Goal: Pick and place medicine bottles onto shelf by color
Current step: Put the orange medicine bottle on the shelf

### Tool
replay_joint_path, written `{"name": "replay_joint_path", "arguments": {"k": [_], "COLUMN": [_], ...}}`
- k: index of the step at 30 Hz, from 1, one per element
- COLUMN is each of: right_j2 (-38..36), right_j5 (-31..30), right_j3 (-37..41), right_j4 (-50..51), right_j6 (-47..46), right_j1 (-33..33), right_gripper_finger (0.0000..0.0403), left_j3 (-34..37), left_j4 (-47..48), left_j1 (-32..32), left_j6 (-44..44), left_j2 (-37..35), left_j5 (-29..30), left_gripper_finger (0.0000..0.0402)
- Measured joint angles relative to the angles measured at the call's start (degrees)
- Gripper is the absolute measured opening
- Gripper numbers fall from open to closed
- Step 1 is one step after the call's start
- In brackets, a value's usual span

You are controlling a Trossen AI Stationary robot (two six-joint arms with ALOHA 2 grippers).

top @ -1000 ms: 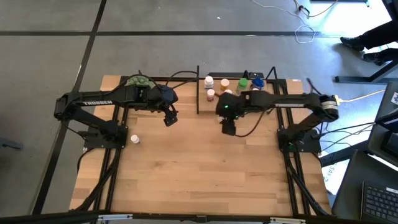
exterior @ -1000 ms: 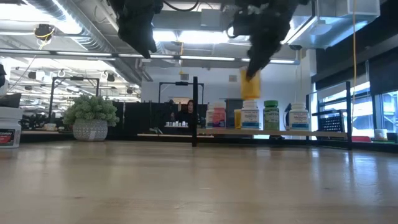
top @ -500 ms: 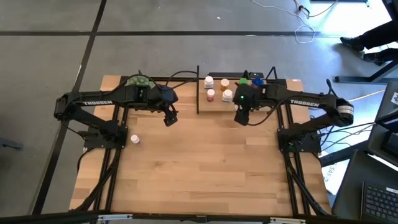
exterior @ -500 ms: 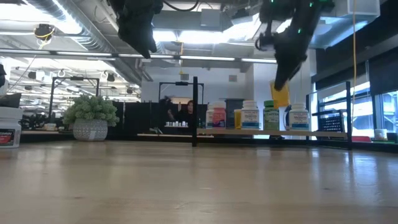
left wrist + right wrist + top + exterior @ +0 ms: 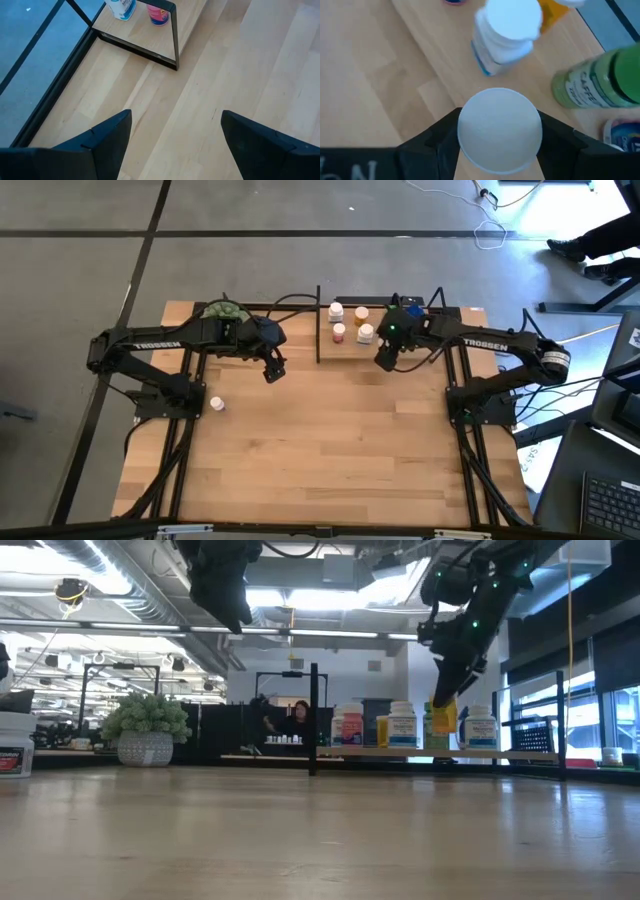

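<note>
My right gripper (image 5: 385, 360) hangs over the near edge of the shelf (image 5: 440, 332), shut on an orange medicine bottle (image 5: 445, 717) with a white cap (image 5: 499, 129). On the shelf stand white (image 5: 336, 310), orange (image 5: 361, 313), pink (image 5: 339, 332), white (image 5: 366, 334), green (image 5: 392, 310) and blue (image 5: 414, 308) bottles. One white bottle (image 5: 215, 404) stands upright on the table at the left. My left gripper (image 5: 272, 370) waits open above the table, left of the shelf, with nothing between its fingers (image 5: 107, 137). My right gripper pinches the orange bottle between its two fingers (image 5: 442, 137), which stand on opposite sides just below the white cap (image 5: 470, 131). The fingers come slanting down from above. The bottle body (image 5: 446, 720) hangs nearly upright below them, clear of the shelf board.
A green plant in a pot (image 5: 222, 311) stands at the far edge, left of the shelf. Thin black posts (image 5: 318, 325) edge the shelf. The wide wooden tabletop (image 5: 320, 450) lies bare toward the near edge. A person (image 5: 300, 720) shows in the room behind.
My right gripper has carried the orange bottle toward the table's far right and down, from above the bare table to just over the shelf beside the green bottle, rolling a little on the way. It has stayed shut on the bottle.
</note>
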State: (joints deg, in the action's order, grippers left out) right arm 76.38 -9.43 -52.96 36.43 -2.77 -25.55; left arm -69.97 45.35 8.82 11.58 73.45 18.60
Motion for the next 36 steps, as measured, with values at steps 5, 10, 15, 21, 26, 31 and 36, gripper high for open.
{"name": "replay_joint_path", "arguments": {"k": [5,10,15,21,26,31,36], "right_j2": [0.0,0.1,0.4,0.4,0.4,0.4,0.4], "right_j5": [-0.1,0.4,0.7,1.5,1.5,1.5,-0.7], "right_j3": [0.8,0.8,0.8,0.8,0.8,0.8,0.8], "right_j4": [-1.2,-1.4,-1.2,-1.1,-1.1,-1.0,-1.0], "right_j6": [0.2,0.2,0.9,1.5,1.5,0.3,0.2], "right_j1": [-2.7,-4.3,-4.6,-4.6,-4.6,-4.6,-4.6], "right_gripper_finger": [0.021,0.021,0.0211,0.023,0.0236,0.0238,0.0238], "left_j3": [0.0,0.0,0.0,0.0,0.0,0.0,0.0], "left_j4": [0.0,0.0,0.0,0.0,0.0,0.0,0.0], "left_j1": [0.0,0.0,0.0,0.0,0.0,0.0,0.0], "left_j6": [0.0,0.0,0.0,0.0,0.0,0.0,0.0], "left_j2": [0.0,0.0,0.0,0.0,0.0,0.0,0.0], "left_j5": [0.0,0.0,0.0,0.0,0.0,0.0,0.0], "left_gripper_finger": [0.0302,0.0302,0.0302,0.0302,0.0302,0.0302,0.0302]}}
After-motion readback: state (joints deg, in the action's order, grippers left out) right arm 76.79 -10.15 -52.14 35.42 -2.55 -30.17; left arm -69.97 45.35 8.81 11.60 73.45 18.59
